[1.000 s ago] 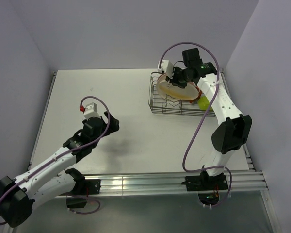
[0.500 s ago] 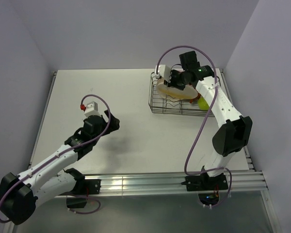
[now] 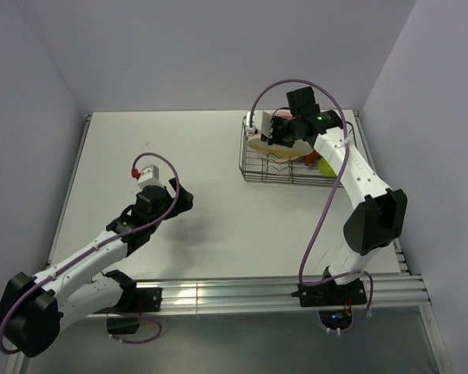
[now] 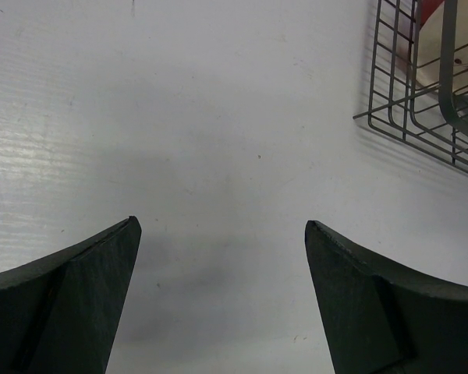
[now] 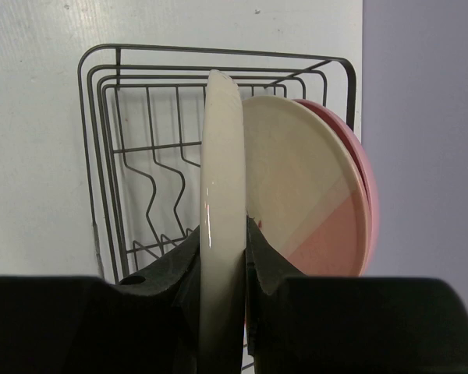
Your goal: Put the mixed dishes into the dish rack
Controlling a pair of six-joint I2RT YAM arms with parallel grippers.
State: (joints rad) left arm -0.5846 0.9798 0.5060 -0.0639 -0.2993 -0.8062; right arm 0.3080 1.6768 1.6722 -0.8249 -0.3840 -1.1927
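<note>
Dish rack (image 3: 253,173) is seen at far right of the surface (image 4: 218,117). Pink-and-cream plate (image 5: 296,187) and plain pink plate (image 5: 360,179) are stood on edge inside, lime-green bowl (image 3: 326,165) at its right end. Cream plate (image 5: 222,179) is clamped edge-on by right end effector (image 5: 223,234), just beside the pink-and-cream one. Left end effector (image 4: 221,224) is spread wide over the surface, holding nothing.

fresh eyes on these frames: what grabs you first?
The right end effector clamps a cream plate edge-on over the dish rack at the table's far right corner. It is right beside a pink-and-cream plate standing in the rack. Far off on the left, the left end effector hangs wide open and empty over the white table.
</note>
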